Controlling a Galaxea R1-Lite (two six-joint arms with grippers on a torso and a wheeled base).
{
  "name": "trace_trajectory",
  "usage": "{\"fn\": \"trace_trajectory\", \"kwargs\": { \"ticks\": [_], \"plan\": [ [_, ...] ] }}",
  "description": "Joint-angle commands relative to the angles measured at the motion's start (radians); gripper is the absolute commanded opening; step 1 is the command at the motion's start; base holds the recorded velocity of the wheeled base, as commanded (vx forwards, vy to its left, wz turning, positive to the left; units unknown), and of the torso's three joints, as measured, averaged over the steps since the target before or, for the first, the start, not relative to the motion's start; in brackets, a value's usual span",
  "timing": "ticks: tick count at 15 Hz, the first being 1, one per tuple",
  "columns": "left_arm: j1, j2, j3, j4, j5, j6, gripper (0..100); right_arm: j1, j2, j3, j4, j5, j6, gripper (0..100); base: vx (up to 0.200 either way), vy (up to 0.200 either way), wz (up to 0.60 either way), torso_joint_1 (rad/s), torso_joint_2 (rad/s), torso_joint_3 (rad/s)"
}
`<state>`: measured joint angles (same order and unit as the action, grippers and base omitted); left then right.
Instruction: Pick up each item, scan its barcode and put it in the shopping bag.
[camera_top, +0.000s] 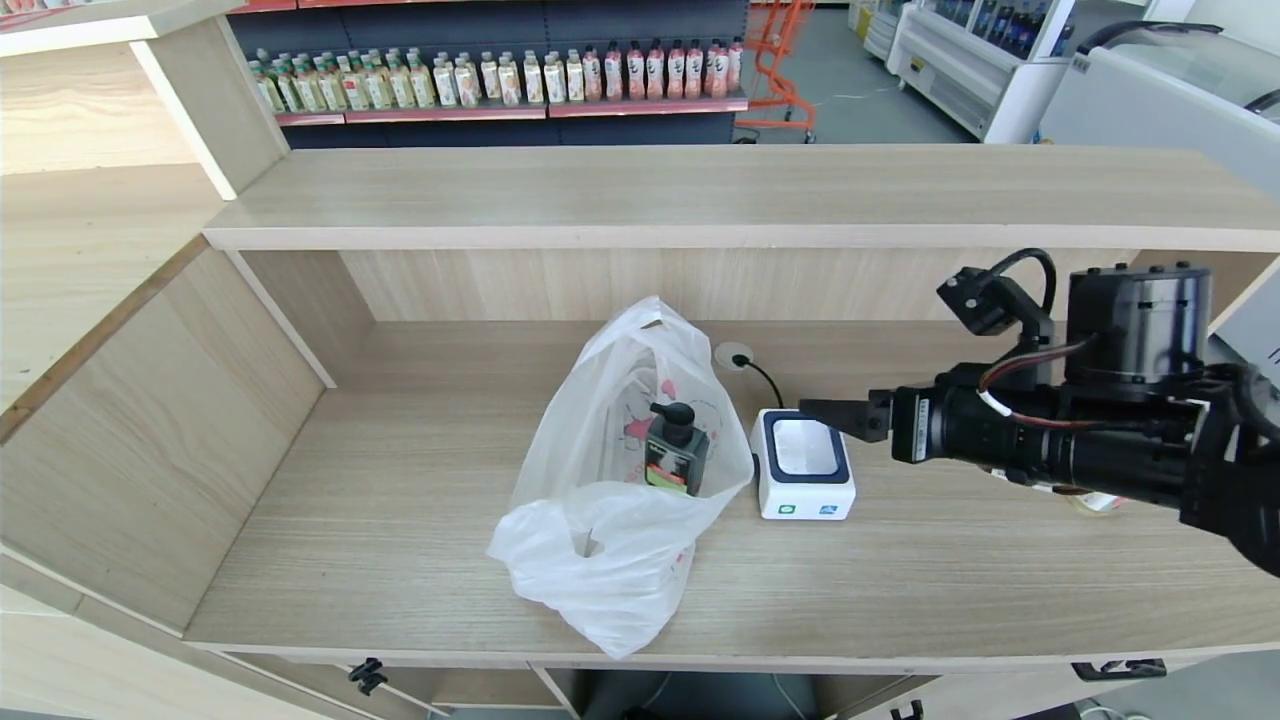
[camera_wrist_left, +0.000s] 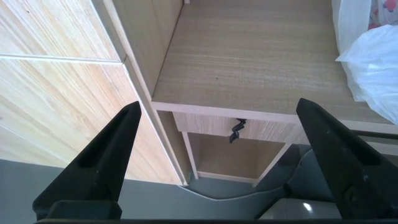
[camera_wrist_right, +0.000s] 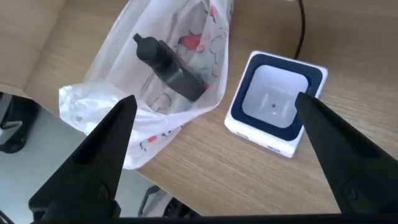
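Note:
A white plastic shopping bag (camera_top: 615, 500) lies open in the middle of the wooden counter (camera_top: 400, 520). Inside it stands a dark pump bottle (camera_top: 677, 448) with a black top. Right beside the bag sits the white barcode scanner (camera_top: 803, 463) with its blue-rimmed window facing up. My right gripper (camera_top: 815, 410) hovers just above the scanner, open and empty. In the right wrist view the gripper (camera_wrist_right: 214, 162) spreads wide over the bag (camera_wrist_right: 112, 106), the bottle (camera_wrist_right: 171, 68) and the scanner (camera_wrist_right: 277, 102). My left gripper (camera_wrist_left: 214, 168) is open and empty, off the counter's front left corner, the bag's edge (camera_wrist_left: 373, 62) in its view.
A black cable (camera_top: 765, 378) runs from the scanner to a grommet at the back. A clear ring-shaped thing (camera_top: 1095, 502) peeks out under my right arm. A raised ledge (camera_top: 700, 195) and side walls enclose the counter. A drawer handle (camera_wrist_left: 236, 130) hangs below the front edge.

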<state>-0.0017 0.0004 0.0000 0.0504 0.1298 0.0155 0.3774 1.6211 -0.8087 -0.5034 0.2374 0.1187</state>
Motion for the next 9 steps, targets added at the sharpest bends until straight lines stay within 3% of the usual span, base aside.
{"fn": "trace_trajectory", "kwargs": {
  "ticks": [1, 5, 9],
  "plan": [
    [0.000, 0.000, 0.000, 0.000, 0.001, 0.000, 100, -0.026, -0.112, 0.071, 0.005, -0.013, -0.008, 100, 0.000, 0.000, 0.00, 0.000, 0.00, 0.000],
    [0.000, 0.001, 0.000, 0.000, 0.001, 0.000, 100, -0.028, -0.113, 0.088, 0.005, -0.021, -0.007, 100, 0.000, 0.000, 0.00, 0.000, 0.00, 0.000],
    [0.000, 0.000, 0.000, 0.000, 0.001, 0.000, 100, -0.029, -0.116, 0.111, 0.003, -0.064, -0.007, 100, -0.200, 0.000, 0.00, 0.010, 0.01, -0.001]
  ]
}}
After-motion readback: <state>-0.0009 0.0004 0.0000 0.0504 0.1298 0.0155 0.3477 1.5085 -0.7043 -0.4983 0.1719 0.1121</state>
